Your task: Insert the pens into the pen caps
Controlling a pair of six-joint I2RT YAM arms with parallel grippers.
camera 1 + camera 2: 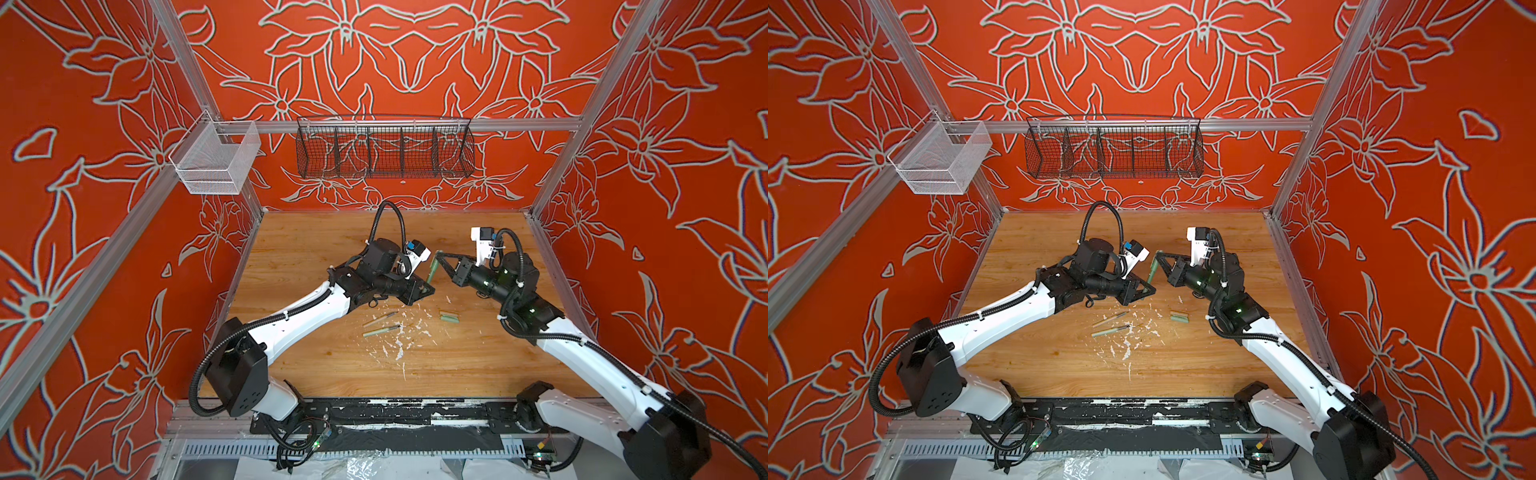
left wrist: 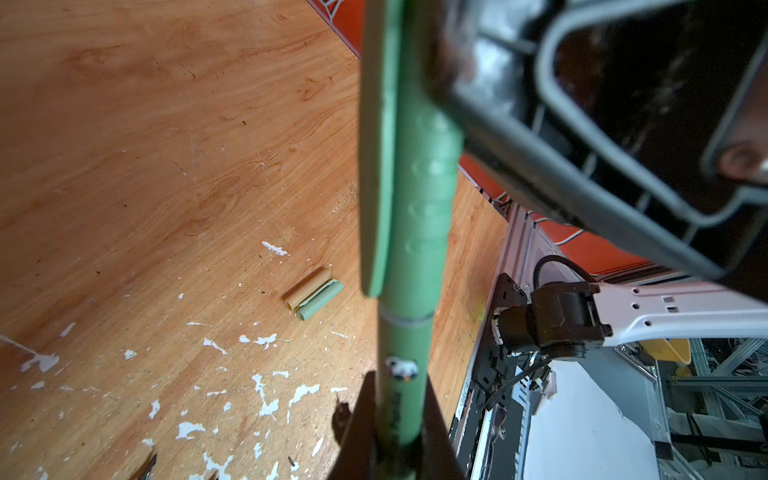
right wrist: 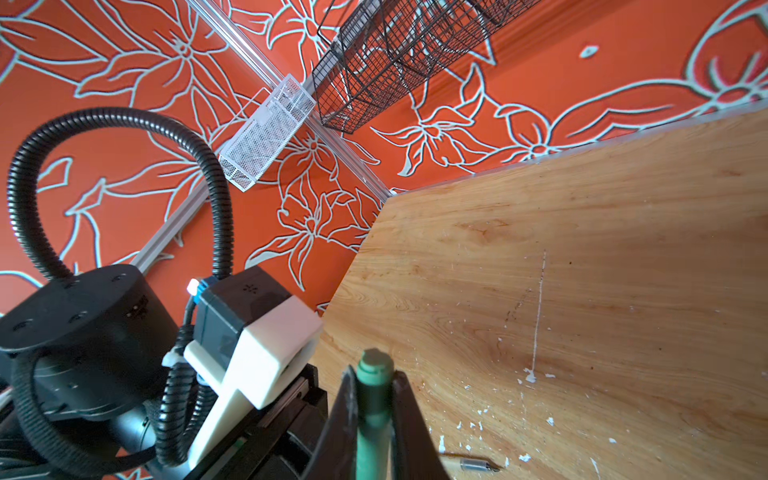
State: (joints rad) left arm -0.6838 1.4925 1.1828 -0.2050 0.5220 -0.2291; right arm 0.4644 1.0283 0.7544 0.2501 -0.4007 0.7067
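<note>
- mint green pen [image 1: 432,270] hung tilted in the air over the middle of the table [image 1: 316,365], bridging the 2 arms. its mint green cap [image 2: 419,187] sat over the tip end, with a thin seam showing where cap met barrel.
- left fingers [image 2: 355,440] were clamped tight on the barrel end. right fingers [image 3: 411,432] were clamped on the cap end.
- step in hand, by my reading: seating the 1st of 3 pairs. the next move called for the right fingers letting go of the cap end.
- pens: 3. 1 was held and 2 lay near each other on the table, a beige pen [image 1: 379,319] and a pale green pen [image 1: 380,331].
- caps: 3. 1 was on the held pen and 2 lay touching side by side on the table, a beige cap [image 2: 305,289] and a pale green cap [image 2: 322,300].
- pairs left to join: 2.
</note>
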